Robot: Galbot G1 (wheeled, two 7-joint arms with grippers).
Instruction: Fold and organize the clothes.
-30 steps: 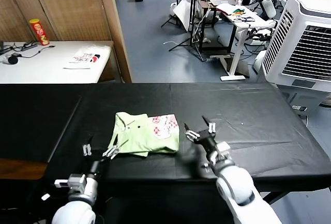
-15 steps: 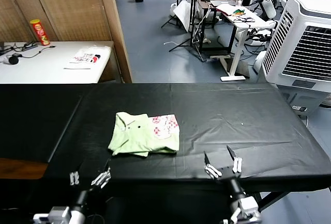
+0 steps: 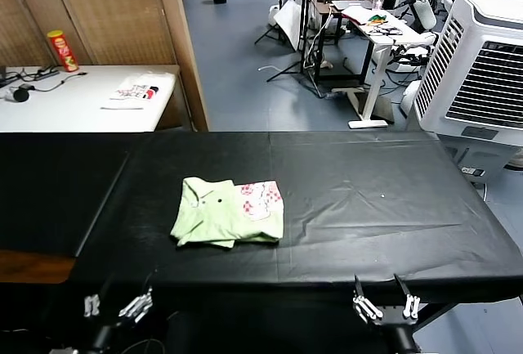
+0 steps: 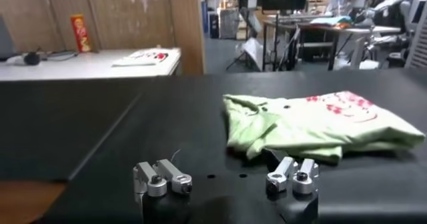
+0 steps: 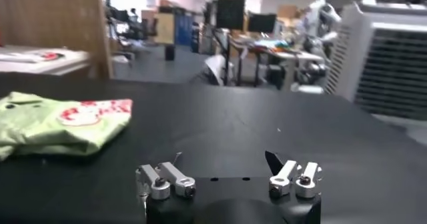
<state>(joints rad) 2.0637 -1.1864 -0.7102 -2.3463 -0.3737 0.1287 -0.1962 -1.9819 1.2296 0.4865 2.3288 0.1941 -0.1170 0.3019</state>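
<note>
A wide black-covered desk is carrying a pale light-green, thin short-sleeved shirt, lying folded near its middle. One loose corner could spring open if nudged. The left tool and right tool are hanging low at the near edge, both spread wide, holding nothing.

The head camera looks down from above onto the black table. Each wrist camera sits low behind its own open pincer, left gripper and right gripper, facing forward across the tabletop. All three views share the folded shirt.
</note>
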